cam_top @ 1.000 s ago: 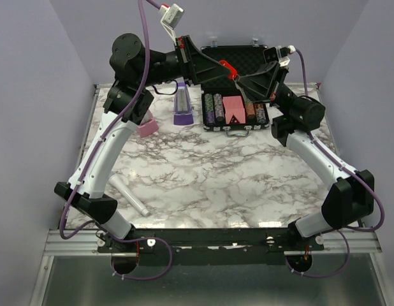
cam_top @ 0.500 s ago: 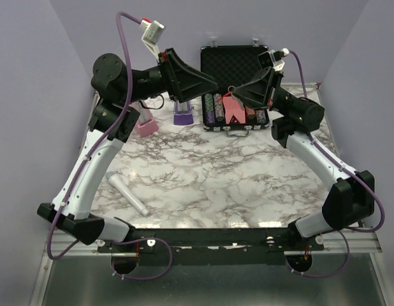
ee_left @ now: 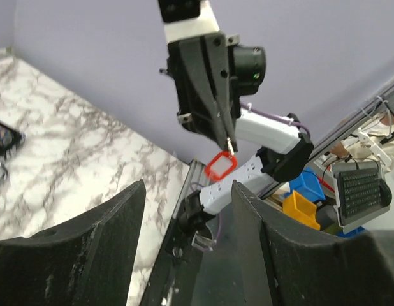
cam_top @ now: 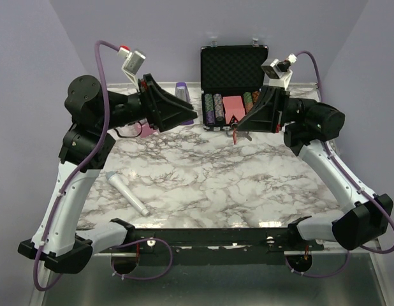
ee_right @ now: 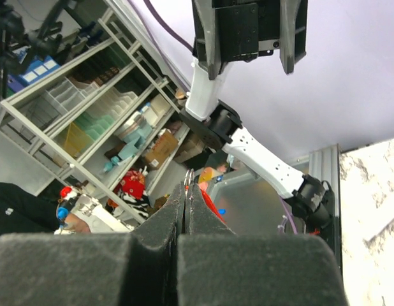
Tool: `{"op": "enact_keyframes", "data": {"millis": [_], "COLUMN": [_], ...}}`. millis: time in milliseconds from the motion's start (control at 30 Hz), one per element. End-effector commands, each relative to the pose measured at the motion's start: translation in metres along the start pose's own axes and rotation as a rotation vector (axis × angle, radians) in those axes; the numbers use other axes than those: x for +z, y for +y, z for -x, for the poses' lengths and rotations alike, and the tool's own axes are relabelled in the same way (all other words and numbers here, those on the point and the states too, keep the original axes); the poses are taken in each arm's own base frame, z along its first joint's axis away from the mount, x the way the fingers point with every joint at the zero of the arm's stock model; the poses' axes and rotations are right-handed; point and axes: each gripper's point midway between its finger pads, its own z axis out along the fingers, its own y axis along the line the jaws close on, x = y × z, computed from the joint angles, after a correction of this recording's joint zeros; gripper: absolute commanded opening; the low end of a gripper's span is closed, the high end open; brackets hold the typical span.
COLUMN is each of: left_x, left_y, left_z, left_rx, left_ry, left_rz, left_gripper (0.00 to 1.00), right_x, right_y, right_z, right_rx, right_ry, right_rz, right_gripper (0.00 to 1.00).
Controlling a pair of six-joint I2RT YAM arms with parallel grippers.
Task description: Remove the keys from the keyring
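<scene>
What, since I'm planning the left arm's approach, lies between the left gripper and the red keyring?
Open air only: in the left wrist view the keyring hangs from the right gripper straight ahead of the open left gripper, with nothing between them.

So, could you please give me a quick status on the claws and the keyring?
Left claw open, empty. Right claw shut on keyring, dangling in mid-air. Keys not discernible. Nothing between the claws.

High rear camera overlooks the table (cam_top: 203,185); wrist cameras face each other.
</scene>
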Motion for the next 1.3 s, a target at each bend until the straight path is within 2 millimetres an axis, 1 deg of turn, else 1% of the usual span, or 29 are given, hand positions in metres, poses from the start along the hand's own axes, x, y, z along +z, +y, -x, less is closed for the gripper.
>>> {"op": "enact_keyframes", "data": {"millis": [0,33,67,100,133,200,300,367,500,600,700,867,967,1067,1133,1167,1267], "left_x": [-0.010,-0.014,-0.016,-0.020,-0.024,-0.032,-0.041,-0.049,-0.058,-0.067,-0.075,-0.086,-0.086,-0.083,-0.084,-0.085,-0.091], "left_y": [0.022,0.021,0.028,0.035,0.041,0.054,0.066,0.075,0.078,0.083,0.081,0.078,0.075,0.088,0.100,0.104,0.120], "left_z": [-0.035,-0.039,-0.043,-0.043,-0.046,-0.044,-0.042,-0.043,-0.057,-0.066,-0.073,-0.078,-0.088,-0.097,-0.099,-0.102,-0.103], "left_rx": [-0.072,-0.063,-0.062,-0.032,-0.032,0.005,0.047,0.008,-0.052,-0.064,-0.064,-0.068,-0.071,-0.118,-0.161,-0.175,-0.188], "left_ry": [0.083,0.094,0.106,0.111,0.127,0.122,0.088,0.034,0.010,0.021,0.031,0.012,0.045,0.054,0.093,0.125,0.148], "left_rz": [0.108,0.126,0.178,0.237,0.291,0.389,0.465,0.519,0.466,0.490,0.506,0.546,0.516,0.531,0.591,0.611,0.705], "left_gripper": [0.64,0.64,0.66,0.71,0.80,0.99,0.99,0.99,0.99,0.99,0.99,0.99,0.99,0.99,0.99,0.99,0.99], "right_x": [-0.005,-0.005,-0.006,-0.006,-0.007,-0.008,-0.010,-0.010,-0.009,-0.009,-0.007,-0.005,-0.001,-0.001,-0.002,-0.004,-0.007], "right_y": [-0.010,-0.011,-0.014,-0.017,-0.020,-0.030,-0.033,-0.034,-0.037,-0.045,-0.050,-0.064,-0.067,-0.074,-0.078,-0.083,-0.101], "right_z": [-0.018,-0.019,-0.019,-0.020,-0.020,-0.021,-0.024,-0.024,-0.022,-0.020,-0.017,-0.009,-0.002,-0.001,-0.004,-0.007,-0.014], "right_rx": [0.003,0.003,0.016,0.020,0.020,0.018,0.027,0.038,0.058,0.082,0.106,0.186,0.200,0.196,0.190,0.187,0.212], "right_ry": [0.088,0.094,0.101,0.108,0.112,0.118,0.134,0.134,0.127,0.118,0.097,0.062,0.063,0.072,0.085,0.089,0.112], "right_rz": [-0.054,-0.065,-0.082,-0.102,-0.123,-0.175,-0.189,-0.191,-0.197,-0.212,-0.224,-0.247,-0.246,-0.249,-0.242,-0.239,-0.226], "right_gripper": [0.01,0.01,0.01,0.01,0.01,0.01,0.01,0.01,0.01,0.01,0.01,0.01,0.01,0.01,0.01,0.01,0.01]}}
